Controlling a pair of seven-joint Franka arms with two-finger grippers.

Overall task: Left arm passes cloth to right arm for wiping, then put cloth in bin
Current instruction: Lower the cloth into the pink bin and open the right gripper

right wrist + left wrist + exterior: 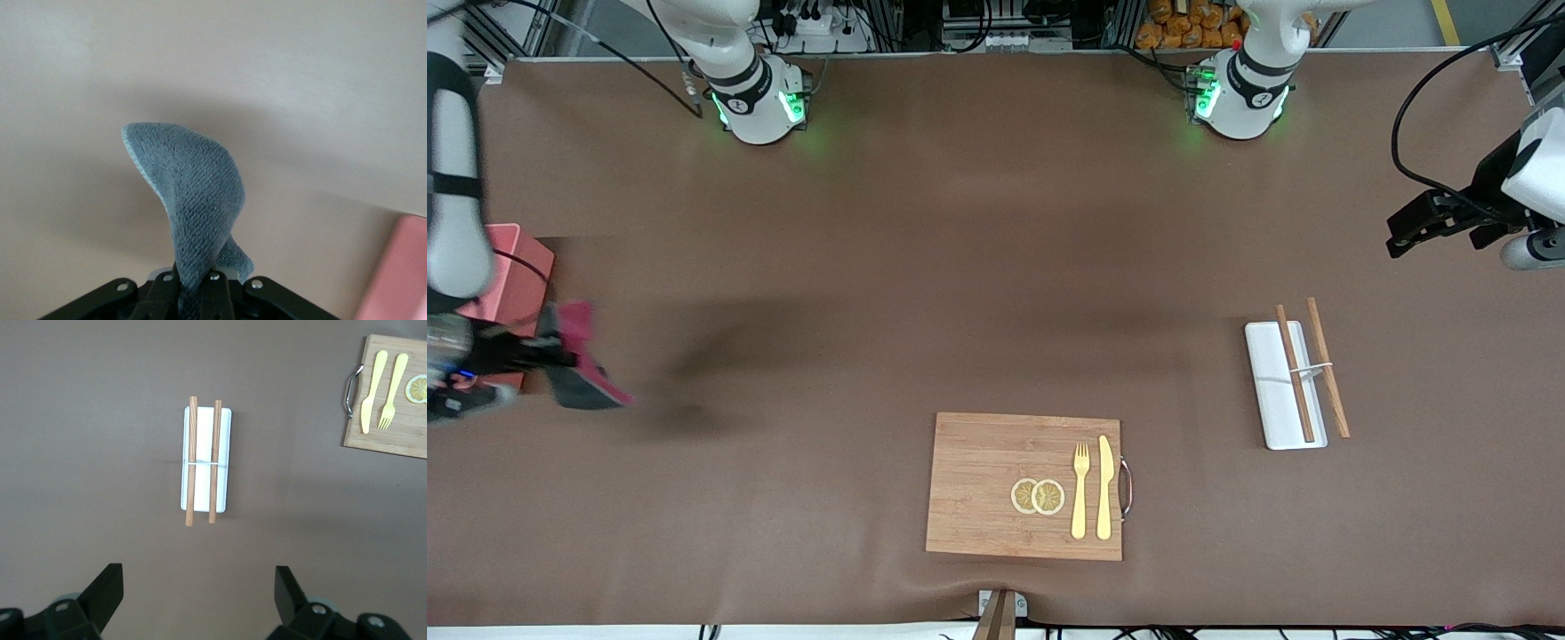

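Right tool [547, 351] clamped on the cloth [585, 360], held up in the air just beside the bin [511, 267] at the right arm's end of the desk [925, 267]; cloth hangs floppy from the tips. Left tool [1405, 233] wide open w/ nothing in it, waiting over bare desk at the left arm's end, near the white tray [1272, 391] w/ chopsticks [1312, 369].

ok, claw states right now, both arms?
Left claw: open, holding nothing, over the table near the white tray.
Right claw: shut on the cloth, beside the bin.
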